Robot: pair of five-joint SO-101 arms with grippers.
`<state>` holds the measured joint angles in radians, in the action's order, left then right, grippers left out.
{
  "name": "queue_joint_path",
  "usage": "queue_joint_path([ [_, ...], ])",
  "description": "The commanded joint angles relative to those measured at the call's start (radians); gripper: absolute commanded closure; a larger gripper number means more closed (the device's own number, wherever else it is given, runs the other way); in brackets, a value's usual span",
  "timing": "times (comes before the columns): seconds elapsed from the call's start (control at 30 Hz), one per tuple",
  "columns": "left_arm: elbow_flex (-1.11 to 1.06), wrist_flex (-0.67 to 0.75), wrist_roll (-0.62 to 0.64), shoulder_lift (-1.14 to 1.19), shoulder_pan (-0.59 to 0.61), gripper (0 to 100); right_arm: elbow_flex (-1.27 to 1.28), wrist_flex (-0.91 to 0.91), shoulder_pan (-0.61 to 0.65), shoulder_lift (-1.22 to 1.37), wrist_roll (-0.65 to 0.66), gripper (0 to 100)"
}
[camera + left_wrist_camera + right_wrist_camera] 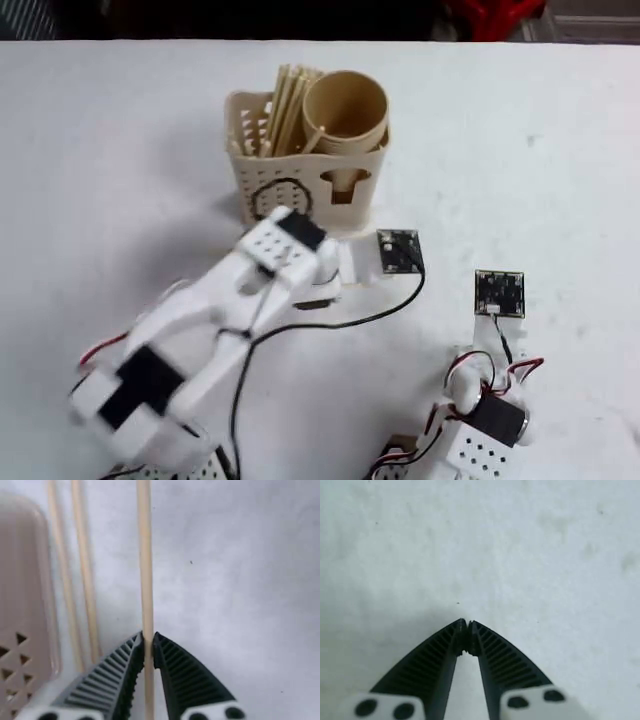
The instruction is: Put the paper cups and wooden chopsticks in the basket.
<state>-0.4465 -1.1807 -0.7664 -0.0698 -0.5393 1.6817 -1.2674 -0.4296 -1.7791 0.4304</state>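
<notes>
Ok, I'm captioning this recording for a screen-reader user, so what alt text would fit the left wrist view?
The left gripper is shut on a wooden chopstick above the white table. Two more chopsticks run parallel to it, between it and the wall of the beige basket.

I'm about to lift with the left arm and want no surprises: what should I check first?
1. Left end effector shut on the thin wooden chopstick: ok.
2. Grip point along that chopstick, middle or end: cannot tell.
3. Two loose wooden chopsticks lie apart from the held one: ok.
4. Beige perforated plastic basket upright, tan paper cup inside: ok.
5. Right end effector shut, low over the white table: ok.
</notes>
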Motion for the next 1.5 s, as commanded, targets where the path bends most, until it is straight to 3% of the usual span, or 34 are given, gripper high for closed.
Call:
queue_joint_path([
  [0.0, -0.017, 0.003, 0.055, -0.286, -0.015, 98, 0.009, -0.002, -0.004, -0.018, -0.006, 98.1],
  [0.17, 0.055, 0.037, 0.206, -0.618, 0.041, 98, 0.009, -0.002, -0.004, -0.018, -0.006, 98.1],
  [0.3, 0.114, 0.236, 0.374, -0.728, 0.166, 98, 0.009, -0.002, -0.004, -0.018, -0.006, 98.1],
  [0.53, 0.095, 0.749, 0.621, -0.587, 0.305, 98, 0.009, -0.002, -0.004, -0.018, -0.006, 98.1],
  [0.7, 0.104, 0.965, 0.672, -0.421, 0.311, 98, 0.009, -0.002, -0.004, -0.018, -0.006, 98.1],
  [0.93, 0.094, 0.961, 0.672, -0.321, 0.314, 96, 0.009, -0.002, -0.004, -0.018, -0.006, 98.1],
  [1.13, 0.101, 0.776, 0.672, -0.348, 0.329, 86, 0.009, -0.002, -0.004, -0.018, -0.006, 98.1],
  [1.33, 0.094, 0.624, 0.666, -0.484, 0.338, 87, 0.009, -0.002, -0.004, -0.018, -0.006, 98.1],
  [1.47, 0.101, 0.526, 0.671, -0.542, 0.438, 88, 0.009, -0.002, -0.004, -0.018, -0.006, 98.1],
])
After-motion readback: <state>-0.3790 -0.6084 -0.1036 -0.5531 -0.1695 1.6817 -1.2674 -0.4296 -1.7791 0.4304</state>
